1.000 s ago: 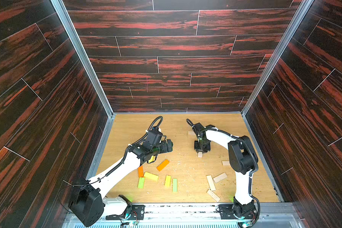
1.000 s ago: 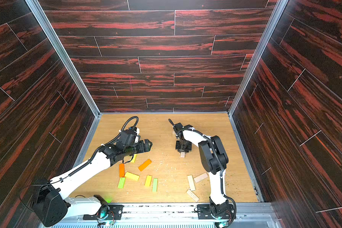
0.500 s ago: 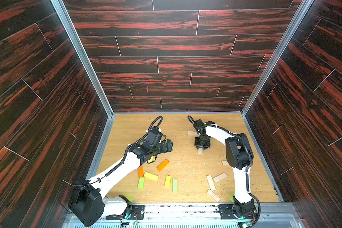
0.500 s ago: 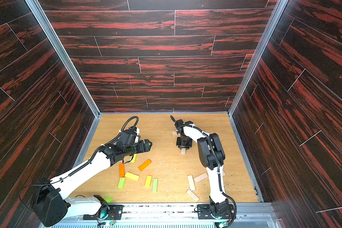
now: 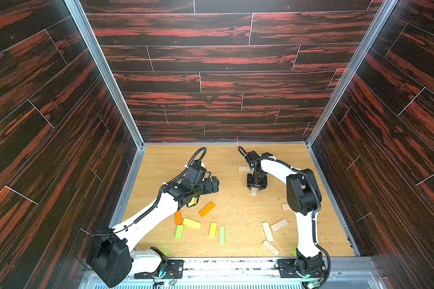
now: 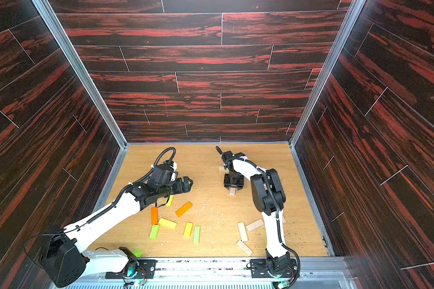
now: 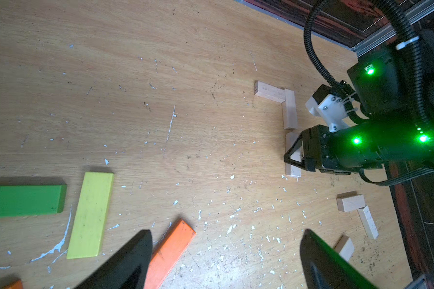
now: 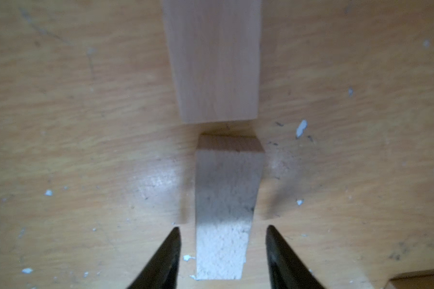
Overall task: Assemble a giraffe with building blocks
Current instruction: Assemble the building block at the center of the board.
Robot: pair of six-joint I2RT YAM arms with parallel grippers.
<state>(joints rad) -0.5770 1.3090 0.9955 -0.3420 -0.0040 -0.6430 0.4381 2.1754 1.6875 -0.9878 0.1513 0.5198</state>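
The building blocks lie scattered on the wooden floor. My right gripper [image 8: 222,227] points down over a pale plank [image 8: 226,190], jaws open with a gap on each side of it. That plank [image 5: 253,191] lies end to end with a second pale plank [image 8: 216,62], a small gap between them. In the left wrist view, the second plank [image 7: 290,110] forms an L with a third [image 7: 269,92]. My left gripper [image 5: 214,184] hovers wide open and empty above an orange plank [image 7: 171,250]. In both top views the right gripper [image 6: 233,186] stands right of centre.
Coloured planks lie at front centre: orange [image 5: 206,209], orange [image 5: 178,217], yellow [image 5: 191,223], green [image 5: 179,231], yellow [image 5: 213,229], green [image 5: 221,234]. Pale planks [image 5: 267,231] [image 5: 279,224] [image 5: 270,247] lie front right beside the right arm. Dark walls enclose three sides.
The right gripper's jaws have spread apart and let go of the pale plank, which stays on the floor. The left arm has not moved.
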